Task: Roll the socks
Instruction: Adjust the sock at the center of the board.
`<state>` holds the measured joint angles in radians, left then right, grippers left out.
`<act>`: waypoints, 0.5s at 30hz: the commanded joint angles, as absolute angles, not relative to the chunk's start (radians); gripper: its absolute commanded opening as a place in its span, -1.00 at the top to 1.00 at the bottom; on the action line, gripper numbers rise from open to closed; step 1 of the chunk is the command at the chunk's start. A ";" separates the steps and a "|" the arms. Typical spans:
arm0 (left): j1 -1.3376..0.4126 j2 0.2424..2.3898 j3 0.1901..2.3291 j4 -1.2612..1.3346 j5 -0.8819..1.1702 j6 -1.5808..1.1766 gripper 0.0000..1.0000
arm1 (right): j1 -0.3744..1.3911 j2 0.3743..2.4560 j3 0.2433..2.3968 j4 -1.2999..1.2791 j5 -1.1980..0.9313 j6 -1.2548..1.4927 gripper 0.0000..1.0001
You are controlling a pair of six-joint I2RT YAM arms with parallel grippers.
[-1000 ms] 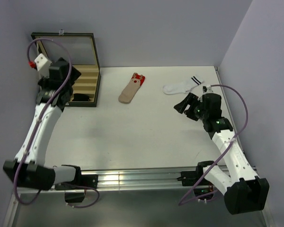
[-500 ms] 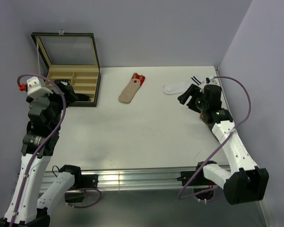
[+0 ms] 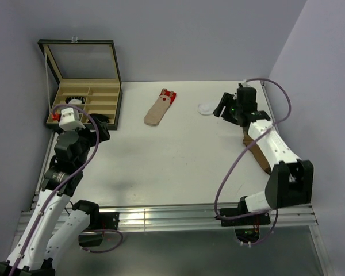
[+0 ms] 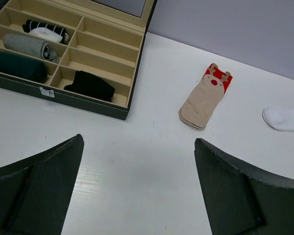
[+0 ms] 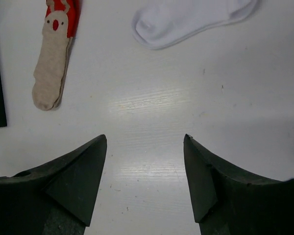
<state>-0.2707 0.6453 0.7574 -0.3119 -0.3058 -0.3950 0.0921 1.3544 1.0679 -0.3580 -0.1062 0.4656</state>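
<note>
Socks for rolling lie flat and unrolled on the table (image 3: pixel 178 161). The beige sock (image 3: pixel 160 109) sits in the upper middle of the top view, red cuff uppermost. The white sock (image 5: pixel 191 19) lies to its right with its rounded toe pointing toward the beige one, and in the top view the right gripper (image 5: pixel 145 137) partly covers it. That gripper hangs just short of the white sock, fingers apart with nothing between them. It is on the move, its fingers drawing closer together. The left gripper (image 4: pixel 138 141), at the left of the top view and near the box (image 4: pixel 63 95), is spread wide and empty. It faces across the table toward the beige sock and appears to stand ready for the second hold that rolling calls for. Neither sock is touched. The box stands at the upper left with its lid raised and its interior divided into compartments. Four of these are occupied: a black-and-white striped roll (image 4: pixel 44 30), a grey roll (image 4: pixel 27 45), a dark green roll (image 4: pixel 19 67) and a black sock (image 4: pixel 90 85) that looks more loosely bundled. The other compartments in view show only pale lining, presumably kept for the two socks outstanding. A brown strip (image 3: pixel 259 156) lies under the right arm; whether it is a sock cannot be told.
</note>
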 commanded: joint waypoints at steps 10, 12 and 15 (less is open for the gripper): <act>-0.287 0.637 0.753 -0.256 -0.385 -0.364 -0.99 | 0.415 1.894 1.612 -0.397 -0.169 0.097 -0.36; -0.288 0.641 0.753 -0.256 -0.385 -0.364 -0.99 | 0.436 1.957 1.679 -0.425 -0.189 0.083 -0.32; -0.288 0.643 0.749 -0.252 -0.390 -0.364 -0.99 | 0.478 2.072 1.805 -0.463 -0.199 0.048 -0.32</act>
<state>-0.2836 0.6418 0.7555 -0.2958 -0.3660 -0.3805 0.4618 2.0186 1.7054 -0.4053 -0.1791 0.1276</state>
